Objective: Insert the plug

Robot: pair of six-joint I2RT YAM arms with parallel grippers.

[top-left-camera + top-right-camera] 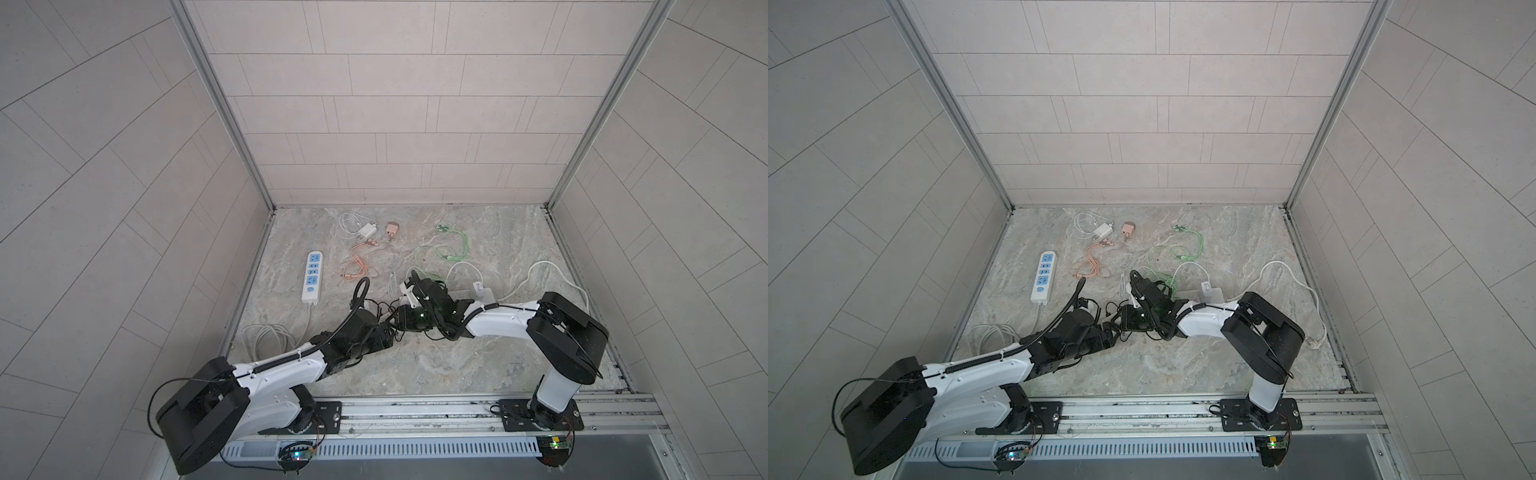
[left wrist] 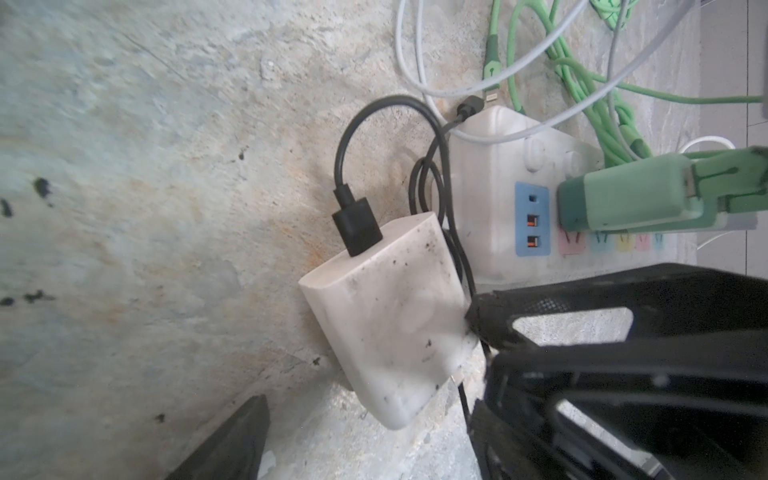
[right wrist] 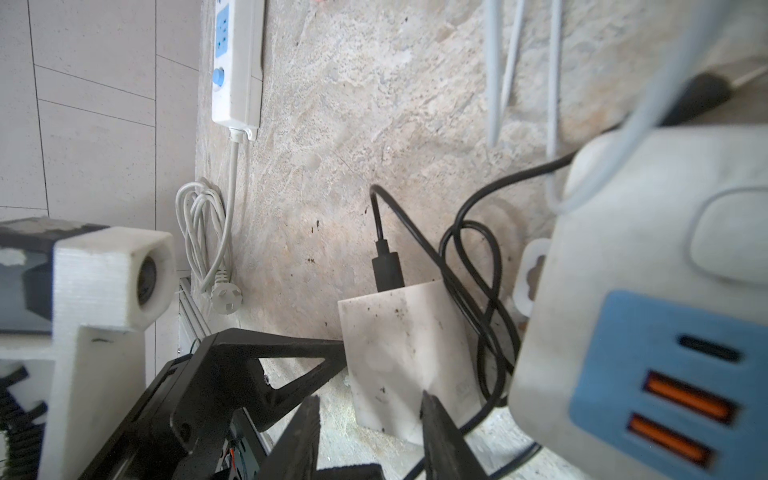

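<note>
**Charger bracketed, grasp step in hand**

In both top views the arms meet mid-frame on the marbled surface [image 1: 457, 374]; the plug cannot be made out there.

Left wrist: the white charger [image 2: 386, 320] stands at centre between the spread left fingers [image 2: 237, 436], beside the power strip [image 2: 490, 199].

Right wrist: the right fingers [image 3: 436, 432] sit narrow at the charger's lower end; whether they pinch it I cannot tell.

Next, likely: secure it and aim the prongs at a free socket.

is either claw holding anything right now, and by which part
Cannot tell. The dirty white charger block sits between the left claw, open, and the right claw; fingertips touch its side, no closed grip shows.
</note>
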